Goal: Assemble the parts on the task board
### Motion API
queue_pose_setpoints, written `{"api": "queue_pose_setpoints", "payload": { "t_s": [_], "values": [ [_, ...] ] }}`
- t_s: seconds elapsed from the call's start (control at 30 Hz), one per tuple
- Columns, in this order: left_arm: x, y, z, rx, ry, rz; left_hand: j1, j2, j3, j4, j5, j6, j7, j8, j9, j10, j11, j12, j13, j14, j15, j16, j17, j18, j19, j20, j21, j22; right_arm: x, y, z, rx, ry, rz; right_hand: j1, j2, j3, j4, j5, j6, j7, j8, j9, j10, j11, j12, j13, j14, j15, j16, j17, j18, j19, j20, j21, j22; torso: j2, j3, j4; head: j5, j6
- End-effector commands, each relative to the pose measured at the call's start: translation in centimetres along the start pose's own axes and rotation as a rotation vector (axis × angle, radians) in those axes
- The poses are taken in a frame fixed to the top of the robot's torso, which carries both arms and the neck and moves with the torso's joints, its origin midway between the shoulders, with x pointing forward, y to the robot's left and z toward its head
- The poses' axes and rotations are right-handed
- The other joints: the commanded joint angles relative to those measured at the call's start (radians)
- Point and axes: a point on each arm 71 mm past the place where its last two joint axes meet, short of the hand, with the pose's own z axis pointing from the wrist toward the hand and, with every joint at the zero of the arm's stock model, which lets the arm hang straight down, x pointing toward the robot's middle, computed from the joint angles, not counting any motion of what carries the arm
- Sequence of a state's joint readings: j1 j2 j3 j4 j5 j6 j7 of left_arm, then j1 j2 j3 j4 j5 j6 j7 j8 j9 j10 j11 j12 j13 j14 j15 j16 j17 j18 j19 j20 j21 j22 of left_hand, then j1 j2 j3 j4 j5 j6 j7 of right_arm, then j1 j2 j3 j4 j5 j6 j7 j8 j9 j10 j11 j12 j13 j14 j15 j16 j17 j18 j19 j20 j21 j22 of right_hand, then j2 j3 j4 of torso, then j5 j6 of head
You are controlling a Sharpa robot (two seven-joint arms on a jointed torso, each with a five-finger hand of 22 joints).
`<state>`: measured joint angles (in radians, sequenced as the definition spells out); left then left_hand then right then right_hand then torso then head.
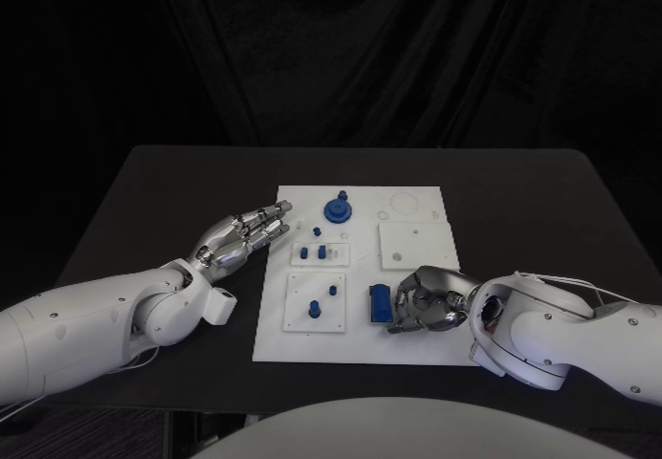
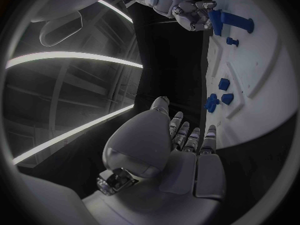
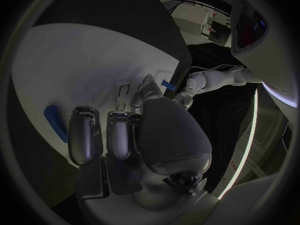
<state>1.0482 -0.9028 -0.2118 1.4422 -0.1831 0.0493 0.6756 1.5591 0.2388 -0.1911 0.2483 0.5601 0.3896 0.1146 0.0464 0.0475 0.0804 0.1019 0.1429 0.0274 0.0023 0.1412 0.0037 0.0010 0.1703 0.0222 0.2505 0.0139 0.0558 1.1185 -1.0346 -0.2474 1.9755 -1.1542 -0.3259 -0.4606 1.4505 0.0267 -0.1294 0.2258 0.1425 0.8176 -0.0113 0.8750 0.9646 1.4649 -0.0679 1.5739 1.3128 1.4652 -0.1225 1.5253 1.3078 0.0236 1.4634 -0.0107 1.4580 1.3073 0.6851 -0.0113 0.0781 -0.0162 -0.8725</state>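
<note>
Head view. White rectangular task board [image 1: 414, 215] at the middle of the black worktop [image 1: 138, 191], long side running from near edge to far edge. Small blue plastic parts on it: tall round knob piece [image 1: 338, 207] toward the far edge; small pegs [image 1: 313, 253] in the middle inset plate; two more pegs [image 1: 323, 298] in the nearer inset plate; blue rectangular block [image 1: 378, 302] near the near edge, just beside the silver right hand [image 1: 425, 299]. Right hand curled over the board with fingers drawn in toward the block; touching or only close, cannot tell. Silver left hand [image 1: 249, 232] at the board's left edge, fingers straight and slightly spread, tips at the rim, holding nothing.

Left wrist view. Left hand [image 2: 187, 135] with fingers extended side by side toward the board's edge, empty. Right hand [image 2: 187, 10] seen across the board, fingers against the blue block [image 2: 228, 21]; grip not clear.

Right wrist view. Right hand [image 3: 119, 130] with fingers bent downward over the board; long blue part [image 3: 55, 122] lying just beside the fingertips, not visibly pinched.

Step judged in hand: taking up the blue block with the right hand. Next move calls for a firm pinch on the block's sides, then a lift and alignment with its seat.
</note>
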Motion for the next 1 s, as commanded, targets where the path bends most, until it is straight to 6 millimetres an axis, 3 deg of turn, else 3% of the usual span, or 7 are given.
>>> {"api": "queue_pose_setpoints", "payload": {
  "t_s": [0.03, 0.1, 0.47, 0.5, 0.57, 0.9, 1.0],
  "values": [
    [0.1, 0.0, 0.0, 0.010, 0.008, -0.013, 0.011, 0.001, 0.004, -0.004, 0.005, 0.001, 0.006, 0.001, 0.001, -0.002, 0.007, 0.006, 0.002, -0.002, 0.005, -0.004, -0.001, 0.010, 0.000, 0.009, 0.002, 0.002, 0.1, 0.0, -0.3, -0.006, -0.005, 0.001, 0.004, 0.006, -0.007, 0.006, 0.011, 0.000, 0.005, -0.003, 0.002, 0.106, -0.002, -0.003, 0.258, 0.087, -0.003, -0.004, 0.168, 0.007, 0.060, -0.002, -0.005, 0.223, 0.000, -0.0002, -0.0010, 0.003, 0.000],
    [0.1, -0.1, -0.1, 0.010, 0.008, -0.013, 0.011, 0.001, 0.004, -0.004, 0.005, 0.001, 0.006, 0.001, 0.001, -0.002, 0.007, 0.006, 0.002, -0.002, 0.005, -0.004, -0.001, 0.010, 0.000, 0.009, 0.002, 0.002, 0.1, 0.1, -0.5, -0.011, -0.011, 0.007, -0.022, -0.015, -0.024, 0.022, 0.006, 0.002, 0.007, 0.001, 0.005, 0.106, -0.001, -0.003, 0.258, 0.087, -0.001, -0.004, 0.168, 0.007, 0.060, -0.001, -0.006, 0.222, 0.000, -0.0002, -0.0007, 0.003, 0.000],
    [0.1, -0.1, -0.1, 0.010, 0.007, -0.013, 0.011, 0.001, 0.004, -0.005, 0.005, 0.002, 0.007, 0.001, 0.001, -0.002, 0.009, 0.007, 0.002, -0.001, 0.005, -0.003, 0.000, 0.010, 0.000, 0.009, 0.002, 0.002, -0.6, 0.7, -2.0, -0.063, -0.099, 0.038, -0.064, -0.037, -0.020, 0.060, -0.014, 0.008, 0.006, 0.009, 0.011, 0.106, -0.001, -0.003, 0.258, 0.087, -0.001, -0.004, 0.167, 0.008, 0.059, 0.000, -0.008, 0.222, -0.001, 0.0005, -0.0014, 0.001, 0.000],
    [0.1, 0.0, -0.1, 0.010, 0.007, -0.013, 0.011, 0.001, 0.004, -0.005, 0.005, 0.002, 0.007, 0.001, 0.001, -0.002, 0.009, 0.007, 0.002, -0.001, 0.005, -0.003, 0.000, 0.010, 0.000, 0.009, 0.002, 0.002, -0.7, 0.8, -2.1, -0.069, -0.108, 0.038, -0.067, -0.037, -0.017, 0.061, -0.005, 0.008, 0.005, 0.010, 0.012, 0.106, -0.002, -0.003, 0.258, 0.087, -0.002, -0.005, 0.167, 0.008, 0.059, 0.000, -0.008, 0.222, -0.002, 0.0009, -0.0020, 0.002, 0.000],
    [0.1, 0.0, -0.1, 0.010, 0.007, -0.013, 0.011, 0.001, 0.004, -0.005, 0.005, 0.002, 0.007, 0.001, 0.001, -0.002, 0.009, 0.007, 0.002, -0.001, 0.005, -0.003, 0.000, 0.010, 0.000, 0.009, 0.002, 0.002, -0.8, 0.9, -2.3, -0.079, -0.122, 0.038, -0.063, -0.040, -0.002, 0.060, 0.069, 0.006, 0.002, 0.007, 0.011, 0.106, -0.005, -0.003, 0.258, 0.087, -0.004, -0.004, 0.168, 0.008, 0.060, -0.002, -0.007, 0.222, -0.003, 0.0007, -0.0021, 0.005, 0.000],
    [0.0, 0.0, -0.1, 0.009, 0.006, -0.013, 0.011, 0.001, 0.005, -0.005, 0.005, 0.003, 0.008, 0.001, 0.001, -0.001, 0.011, 0.008, 0.002, -0.001, 0.005, -0.003, 0.000, 0.010, 0.000, 0.010, 0.002, 0.002, -1.1, 0.9, -2.1, -0.078, -0.133, 0.031, -0.051, -0.024, 0.014, 0.057, 0.103, 0.007, -0.001, 0.001, 0.007, 0.106, -0.008, -0.003, 0.258, 0.087, -0.006, -0.004, 0.167, 0.008, 0.060, -0.004, -0.007, 0.222, -0.005, -0.0016, 0.0005, 0.009, 0.000],
    [0.1, 0.0, -0.1, 0.009, 0.008, -0.013, 0.011, 0.001, 0.005, -0.005, 0.005, 0.003, 0.008, 0.001, 0.001, -0.001, 0.011, 0.008, 0.002, -0.001, 0.005, -0.003, 0.000, 0.010, 0.000, 0.010, 0.002, 0.002, -1.0, 0.8, -1.9, -0.073, -0.122, 0.023, -0.025, -0.017, 0.025, 0.048, 0.137, 0.008, -0.003, -0.005, 0.003, 0.106, -0.010, -0.003, 0.258, 0.087, -0.008, -0.004, 0.168, 0.007, 0.060, -0.006, -0.006, 0.223, -0.004, -0.0013, 0.0012, 0.010, 0.000]
  ]
}}
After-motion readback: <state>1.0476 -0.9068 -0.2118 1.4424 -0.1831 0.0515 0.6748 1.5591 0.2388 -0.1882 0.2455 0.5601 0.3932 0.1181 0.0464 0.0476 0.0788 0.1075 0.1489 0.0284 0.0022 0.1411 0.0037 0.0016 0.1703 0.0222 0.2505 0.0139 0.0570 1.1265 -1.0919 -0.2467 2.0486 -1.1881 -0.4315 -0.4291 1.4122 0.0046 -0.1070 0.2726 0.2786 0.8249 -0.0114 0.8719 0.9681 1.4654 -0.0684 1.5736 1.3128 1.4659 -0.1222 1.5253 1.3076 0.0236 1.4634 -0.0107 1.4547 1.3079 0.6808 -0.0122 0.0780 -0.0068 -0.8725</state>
